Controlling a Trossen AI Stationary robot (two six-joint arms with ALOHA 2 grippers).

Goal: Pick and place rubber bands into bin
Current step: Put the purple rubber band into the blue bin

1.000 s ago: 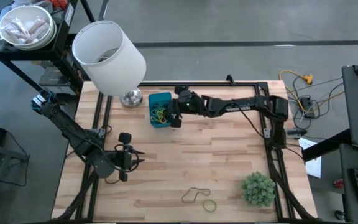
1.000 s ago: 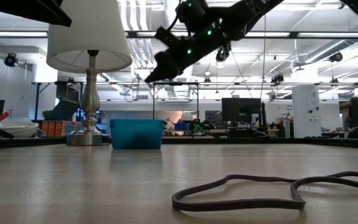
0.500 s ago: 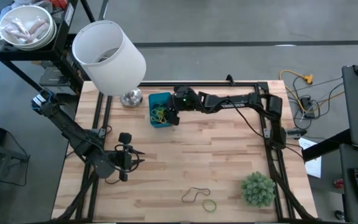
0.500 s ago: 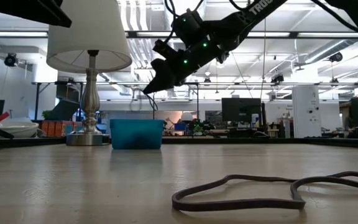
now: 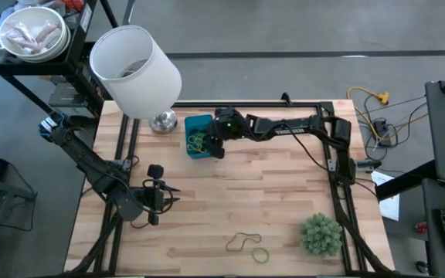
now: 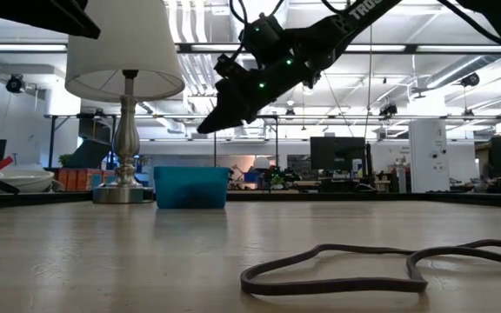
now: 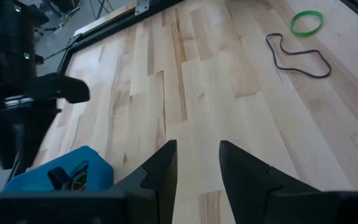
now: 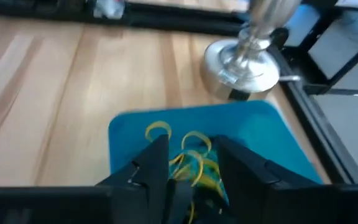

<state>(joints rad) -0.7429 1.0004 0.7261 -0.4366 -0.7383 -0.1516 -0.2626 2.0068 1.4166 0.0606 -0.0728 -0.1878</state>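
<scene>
We are watching the drop-off step: the right end effector (image 5: 214,144) is hanging directly over the blue bin (image 5: 198,136), with its fingers (image 8: 149,163) parted and nothing visible between them. In the right wrist view we are looking straight down past those fingers into the bin, where yellow and green rubber bands (image 8: 191,160) are lying in a tangled heap. So, as we are judging it, the band for this trip is landing in the bin and the release is being made.

The bin is sitting on the desk (image 5: 284,201) just beside the base of the lamp (image 5: 163,121), whose big white shade (image 5: 134,71) is leaning over that corner. Well apart from the bin, at the opposite edge of the desk, two bands are waiting: a dark brown rubber band (image 5: 243,242) lying in a loose wavy loop, and a green rubber band (image 5: 260,255) just beside it. The bushy green plant (image 5: 320,234) is standing near them, on the side away from the bin.

The left end effector (image 5: 154,202) is idling far from the bin with its fingers (image 7: 160,171) apart and empty.

Next, we are expecting the right arm to lift clear of the bin, travel across to the two loose bands, and come down low. Those loops are thin and flat on the wood, so the fingertips will need to pinch right at desk level.
</scene>
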